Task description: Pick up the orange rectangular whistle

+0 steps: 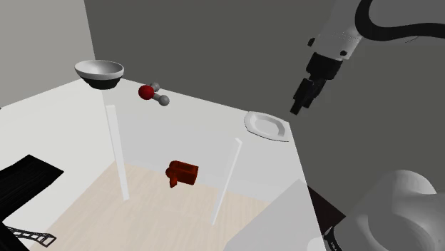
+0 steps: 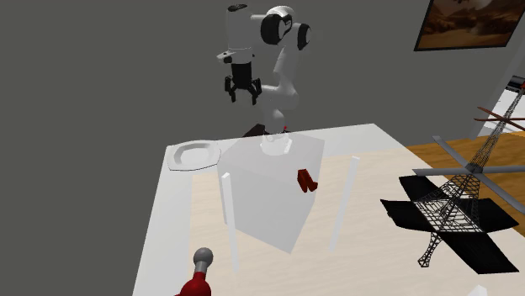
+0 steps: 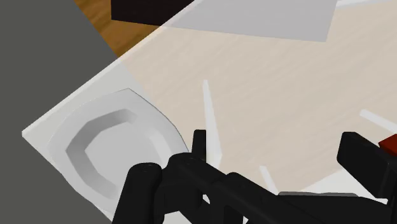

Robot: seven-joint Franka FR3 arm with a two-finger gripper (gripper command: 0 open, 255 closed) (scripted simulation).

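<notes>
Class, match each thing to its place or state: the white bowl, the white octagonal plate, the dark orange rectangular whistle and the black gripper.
1. white bowl with a dark underside
2. white octagonal plate
3. dark orange rectangular whistle
4. black two-finger gripper

A. between two thin white posts
B. up in the air, fingers apart
C. at the table corner, shoulder view's upper left
D. at the table edge, below the gripper

Pairs: 1-C, 2-D, 3-A, 4-B.

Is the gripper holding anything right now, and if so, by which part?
Nothing is held. The gripper hangs open in the air, its fingers apart with nothing between them, well apart from the dark red-orange whistle.
</notes>
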